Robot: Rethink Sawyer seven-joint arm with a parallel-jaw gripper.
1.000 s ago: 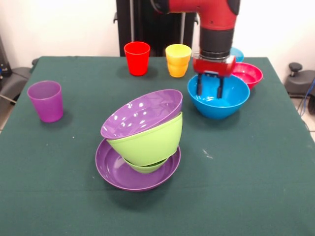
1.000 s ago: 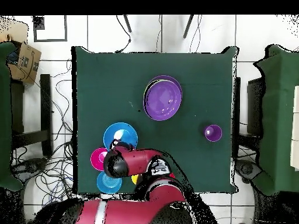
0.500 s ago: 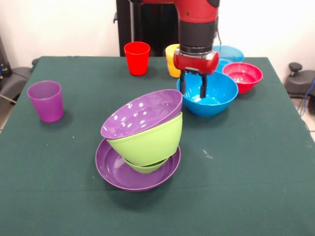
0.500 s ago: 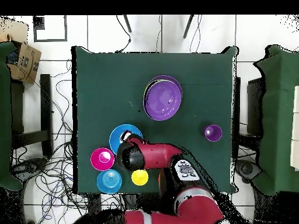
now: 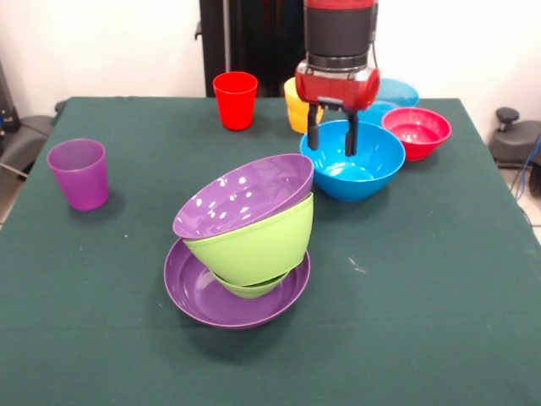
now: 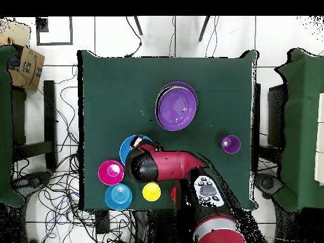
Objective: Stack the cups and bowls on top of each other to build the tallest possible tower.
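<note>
Glossy blue plastic bowl (image 5: pixel 352 170), large and round, sat on the green table cloth (image 5: pixel 439 288) with the two dark fingers of the red and black gripper (image 5: pixel 330 138) over it; the fingers were spread and held nothing. In front of it stood the tower (image 5: pixel 241 241): a shallow purple bowl (image 5: pixel 196 292) at the bottom, a lime green bowl (image 5: pixel 258 243) in it, a second purple bowl (image 5: pixel 245 193) tilted on top. Small red bowl (image 5: pixel 416 131) sat just right of the blue one, light blue bowl (image 5: pixel 395 90) behind. Yellow-orange cup (image 5: pixel 295 106) partly hidden behind the gripper, red cup (image 5: pixel 235 100) to its left, translucent purple cup (image 5: pixel 79 173) well apart at left
</note>
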